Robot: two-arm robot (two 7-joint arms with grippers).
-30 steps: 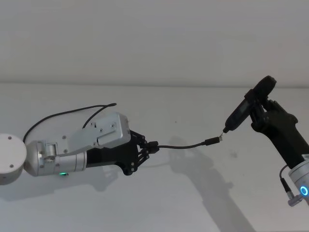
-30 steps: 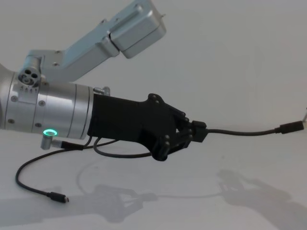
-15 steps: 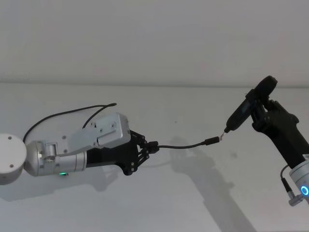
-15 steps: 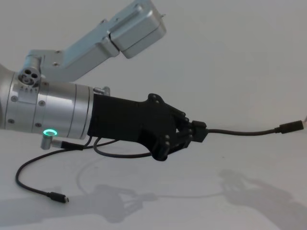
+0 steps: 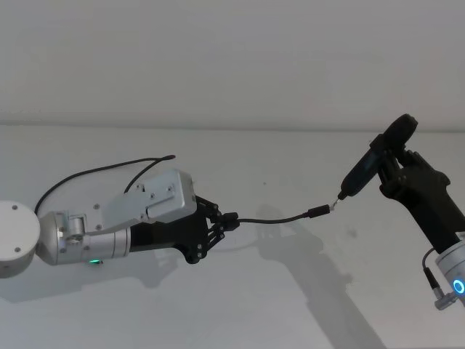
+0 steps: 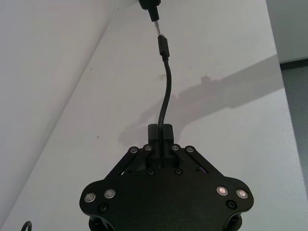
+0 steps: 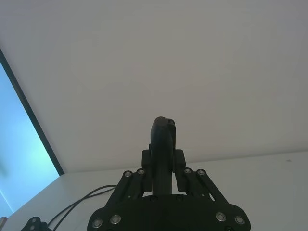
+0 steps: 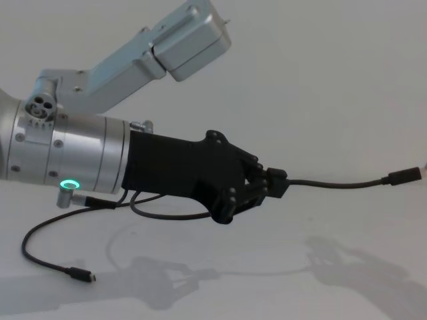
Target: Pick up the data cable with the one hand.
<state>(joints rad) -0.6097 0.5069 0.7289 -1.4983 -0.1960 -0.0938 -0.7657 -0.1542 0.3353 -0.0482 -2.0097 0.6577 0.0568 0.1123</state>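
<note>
I see the left gripper (image 5: 231,222) clamped on the data cable (image 5: 280,219), lifted above the white table (image 5: 290,291). Its free plug meets the pin tip of the black device (image 5: 367,169) gripped by the right gripper (image 5: 396,174); actual contact too small to confirm.

Plain matte white tabletop (image 5: 276,305), wide and flat, meets bare white wall (image 5: 232,58) along straight horizontal seam. Soft grey shadows fall across tabletop toward near edge; light diffuse, from above. Small dark speck on surface at right. Left wrist view: table's straight edge, grey floor (image 6: 294,96) beyond. Right wrist view: pale blue panel (image 7: 19,159) behind dark strip.
</note>
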